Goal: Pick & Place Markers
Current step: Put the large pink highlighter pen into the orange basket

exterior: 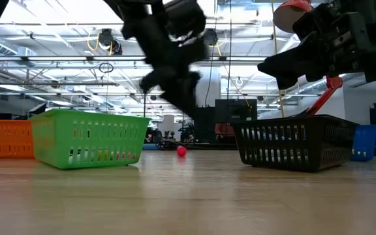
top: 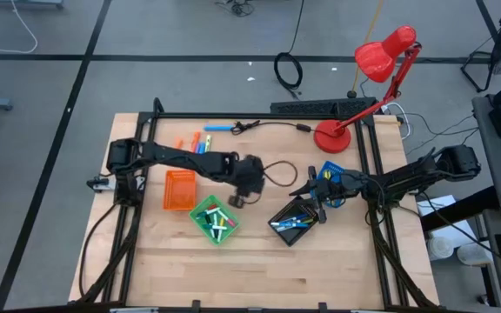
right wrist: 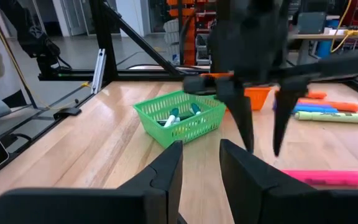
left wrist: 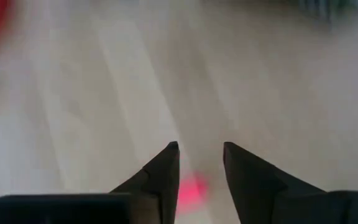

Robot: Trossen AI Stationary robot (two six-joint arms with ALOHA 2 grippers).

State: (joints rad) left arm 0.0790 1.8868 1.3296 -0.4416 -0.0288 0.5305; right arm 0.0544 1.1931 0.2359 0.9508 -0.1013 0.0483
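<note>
- Worktop carries four small trays: orange tray, green tray, black tray, blue tray.
- Left arm reaches toward centre; left end effector hangs fingers-down, slightly parted, empty, over a pink marker just past the green tray's one o'clock corner.
- Right end effector hovers above the black tray, narrowly parted, holding nothing.
- About five markers lie at eleven o'clock.
</note>
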